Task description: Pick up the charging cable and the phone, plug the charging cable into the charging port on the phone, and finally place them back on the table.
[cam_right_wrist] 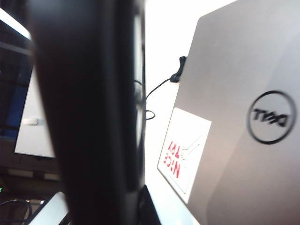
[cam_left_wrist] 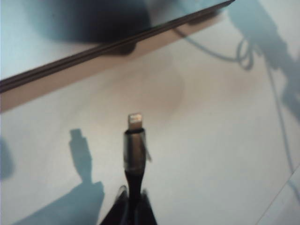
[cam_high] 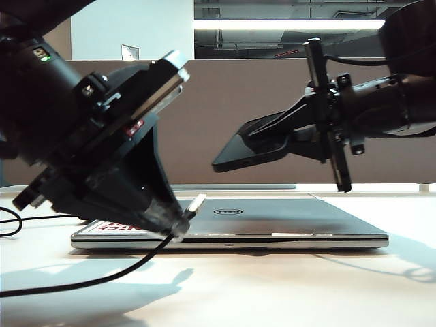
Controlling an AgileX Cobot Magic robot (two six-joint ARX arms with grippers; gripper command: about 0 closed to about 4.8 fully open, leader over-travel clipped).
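White tabletop [cam_high: 286, 286] fills the foreground of the exterior view, with a brown-grey divider panel [cam_high: 225, 116] behind it and a closed silver Dell laptop [cam_high: 272, 221] lying flat at the centre. At about nine o'clock the left gripper [cam_high: 178, 219] is clamped on the charging cable [cam_high: 102, 276], whose cord trails down to seven o'clock; the left wrist view shows the silver plug [cam_left_wrist: 135, 120] standing proud of the dark collar, clear of the pinching fingers. At about two o'clock the right gripper [cam_high: 272, 139] is closed on the phone [cam_high: 235, 155], held tilted in the air above the laptop, its lower end toward nine o'clock. Plug and phone remain well apart, so the step in hand appears to be bringing them together. Doing it well probably means lining the plug's axis up with the phone's end edge first, then closing the gap slowly and straight. Whether the port faces the plug cannot be told from these views.
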